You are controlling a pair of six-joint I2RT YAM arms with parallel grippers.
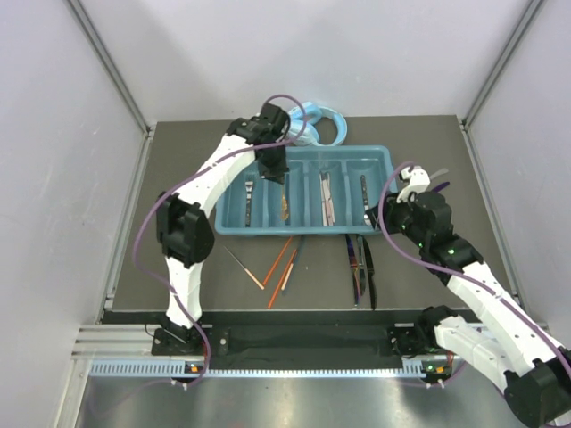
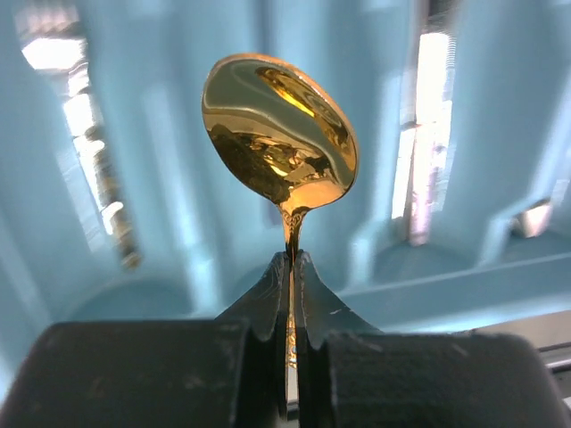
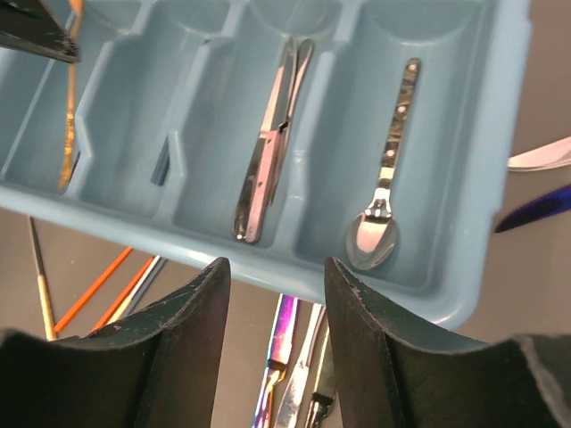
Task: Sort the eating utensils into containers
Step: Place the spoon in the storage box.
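A pair of light blue headphones (image 1: 318, 121) lies on the dark grey desk (image 1: 428, 143) at its far edge, near the middle, only part of it in sight. Pale wall panels (image 1: 205, 53) enclose the desk on three sides. A silver metal rail (image 1: 111, 339) runs along the near edge.

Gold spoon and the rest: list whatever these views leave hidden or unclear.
Gold spoon handle: left wrist view, hidden between the left fingers.
Tray contents: left wrist view, blurred.
Purple utensil: right wrist view, cut off by the bottom edge.
Headphones: top view, partly behind left arm.
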